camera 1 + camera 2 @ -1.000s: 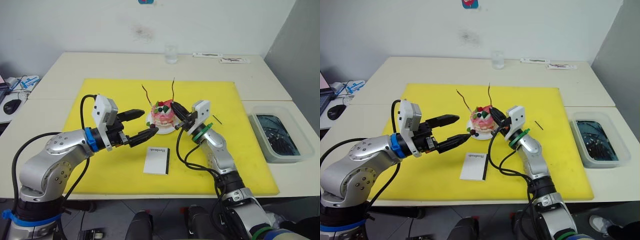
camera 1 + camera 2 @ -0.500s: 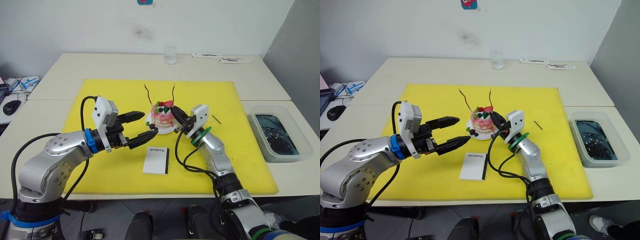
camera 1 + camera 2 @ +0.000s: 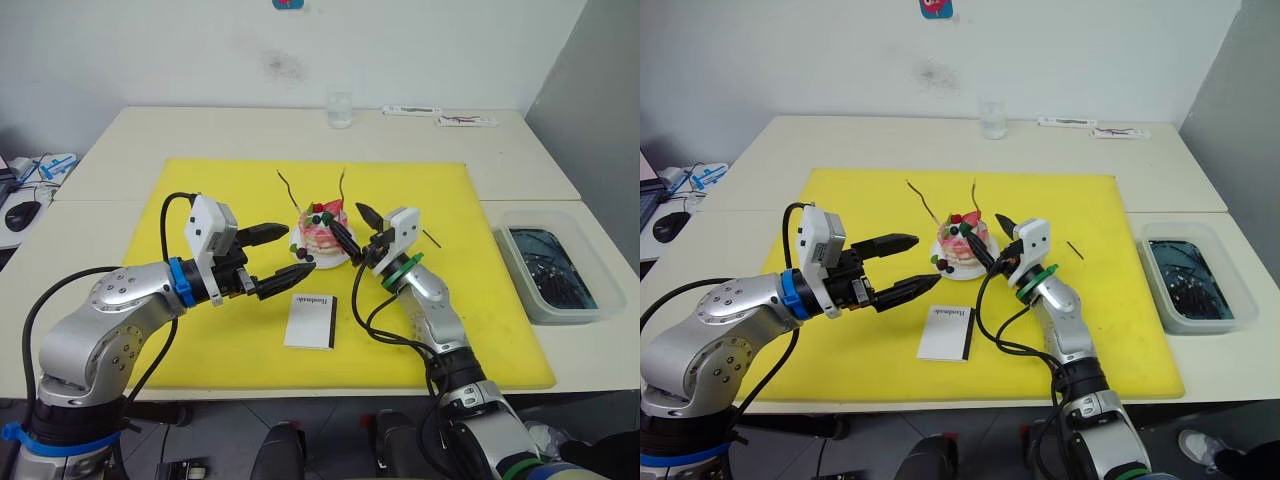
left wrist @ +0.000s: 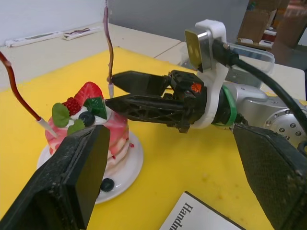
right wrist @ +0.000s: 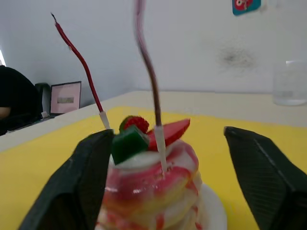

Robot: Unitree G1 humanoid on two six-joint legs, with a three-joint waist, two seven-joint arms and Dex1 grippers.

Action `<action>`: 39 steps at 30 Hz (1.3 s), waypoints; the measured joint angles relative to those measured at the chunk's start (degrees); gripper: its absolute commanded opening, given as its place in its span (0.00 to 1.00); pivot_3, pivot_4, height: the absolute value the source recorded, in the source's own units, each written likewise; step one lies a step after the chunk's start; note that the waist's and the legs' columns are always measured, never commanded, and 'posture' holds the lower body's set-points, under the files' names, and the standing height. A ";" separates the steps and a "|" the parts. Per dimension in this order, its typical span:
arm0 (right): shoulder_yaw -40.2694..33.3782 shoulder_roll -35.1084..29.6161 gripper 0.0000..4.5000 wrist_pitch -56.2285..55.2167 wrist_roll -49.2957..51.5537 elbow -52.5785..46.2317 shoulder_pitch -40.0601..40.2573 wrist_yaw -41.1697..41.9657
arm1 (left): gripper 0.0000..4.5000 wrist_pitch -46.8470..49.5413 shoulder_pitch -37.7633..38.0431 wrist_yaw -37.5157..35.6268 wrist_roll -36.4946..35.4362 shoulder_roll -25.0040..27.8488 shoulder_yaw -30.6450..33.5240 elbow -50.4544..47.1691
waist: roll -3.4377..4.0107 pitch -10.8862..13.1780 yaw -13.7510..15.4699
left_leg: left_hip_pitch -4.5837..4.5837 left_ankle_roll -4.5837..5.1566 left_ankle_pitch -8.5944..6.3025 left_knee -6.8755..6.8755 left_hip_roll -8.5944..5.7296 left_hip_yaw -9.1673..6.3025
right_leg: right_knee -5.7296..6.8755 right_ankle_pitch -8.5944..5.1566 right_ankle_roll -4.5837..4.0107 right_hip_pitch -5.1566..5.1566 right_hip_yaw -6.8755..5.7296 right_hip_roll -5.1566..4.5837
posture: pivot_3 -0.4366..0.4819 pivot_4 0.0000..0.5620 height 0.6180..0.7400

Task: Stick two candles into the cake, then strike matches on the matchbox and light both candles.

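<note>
This looks like an office or lab room set up for robot trials. Plain cream tables (image 3: 120, 150) are pushed together against a bare white wall (image 3: 150, 50). A yellow mat (image 3: 200, 340) covers the middle of the frame. At the far left edge lie a computer mouse (image 3: 22, 212) and cables (image 3: 45, 165); a monitor (image 5: 66, 96) shows in the right wrist view.

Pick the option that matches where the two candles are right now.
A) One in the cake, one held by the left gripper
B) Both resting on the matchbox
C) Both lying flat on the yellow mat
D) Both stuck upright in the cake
D: the two candles rise from the top of the cake, their pale ends set in it beside the strawberry, and both grippers are open and hold nothing.
</note>
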 measured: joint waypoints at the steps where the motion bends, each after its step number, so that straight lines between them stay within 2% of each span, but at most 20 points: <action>1: 0.00 0.00 0.87 0.36 0.09 -1.43 0.22 -0.08 | 1.00 -0.02 0.00 0.00 0.14 0.00 -0.07 0.00 | 0.00 0.00 0.00 | 0.00 0.00 0.00 0.00 0.00 0.00 | 0.00 0.00 0.00 0.00 0.00 0.00 | 0.48 0.27 1.00; 8: 1.87 -3.80 0.87 7.33 0.41 -15.40 4.18 0.49 | 1.00 -0.20 0.56 0.06 1.38 -0.04 -0.45 0.02 | 0.00 0.00 0.01 | -0.02 0.00 0.00 -0.01 0.00 -0.01 | -0.01 -0.07 -0.11 -0.01 0.00 -0.01 | 0.48 0.27 1.00; 11: 3.39 -8.90 0.87 11.48 0.46 -23.54 7.62 2.90 | 1.00 1.67 0.90 0.28 0.56 0.13 -0.41 0.09 | 0.00 0.00 0.07 | -0.03 0.00 0.00 0.00 0.00 -0.01 | -0.03 -0.11 -0.15 0.00 -0.01 -0.01 | 0.48 0.27 1.00; 14: 4.23 -16.01 0.87 16.39 0.73 -32.62 12.01 5.42 | 1.00 9.58 1.15 0.06 -6.02 2.85 1.27 0.62 | -0.01 0.00 0.03 | -0.05 0.00 0.00 -0.01 0.00 -0.02 | -0.04 -0.16 -0.22 -0.03 -0.02 -0.01 | 0.48 0.27 1.00; 17: 4.45 -25.39 0.74 22.78 2.85 -41.25 17.05 10.10 | 1.00 20.62 0.22 0.07 -15.15 7.42 4.49 3.08 | -0.03 0.02 0.02 | -0.05 0.01 0.00 -0.01 0.00 -0.06 | -0.03 -0.27 -0.34 -0.02 -0.06 -0.01 | 0.48 0.27 1.00; 19: 4.48 -30.22 0.60 26.64 4.33 -44.81 19.11 12.97 | 1.00 28.11 -1.24 0.31 -19.84 10.75 5.51 6.07 | -0.04 0.03 -0.06 | 0.00 0.01 -0.01 0.00 0.00 -0.06 | -0.02 -0.28 -0.35 -0.02 -0.06 -0.01 | 0.48 0.27 1.00; 22: 6.28 -35.71 0.34 31.54 4.71 -48.93 19.21 16.27 | 1.00 37.85 -3.88 0.58 -26.00 12.34 5.70 11.45 | -0.05 0.04 -0.12 | 0.06 0.01 0.00 0.03 0.00 -0.06 | -0.02 -0.28 -0.34 -0.01 -0.06 -0.01 | 0.48 0.27 1.00; 26: 9.15 -39.19 0.00 36.30 4.23 -50.61 17.55 18.12 | 1.00 47.85 -7.43 3.33 -28.36 11.11 4.92 19.76 | -0.08 0.05 -0.16 | 0.07 0.01 0.00 0.03 -0.01 -0.07 | -0.02 -0.28 -0.34 -0.02 -0.09 -0.01 | 0.48 0.27 1.00; 33: 13.86 -39.04 0.00 40.99 0.88 -49.74 11.84 17.66 | 1.00 52.91 -11.61 8.47 -26.70 3.31 3.54 26.33 | -0.13 0.07 0.01 | -0.15 -0.01 -0.01 0.00 -0.02 -0.14 | -0.03 -0.25 -0.28 -0.09 -0.13 -0.02 | 0.48 0.27 1.00; 39: 16.39 -38.52 0.00 43.26 -0.56 -48.85 10.56 17.69 | 1.00 52.92 -12.39 9.95 -23.83 0.14 2.40 27.95 | -0.13 0.07 0.05 | -0.18 -0.02 -0.01 -0.04 -0.03 -0.17 | -0.05 -0.16 -0.10 -0.13 -0.16 -0.02 | 0.48 0.27 1.00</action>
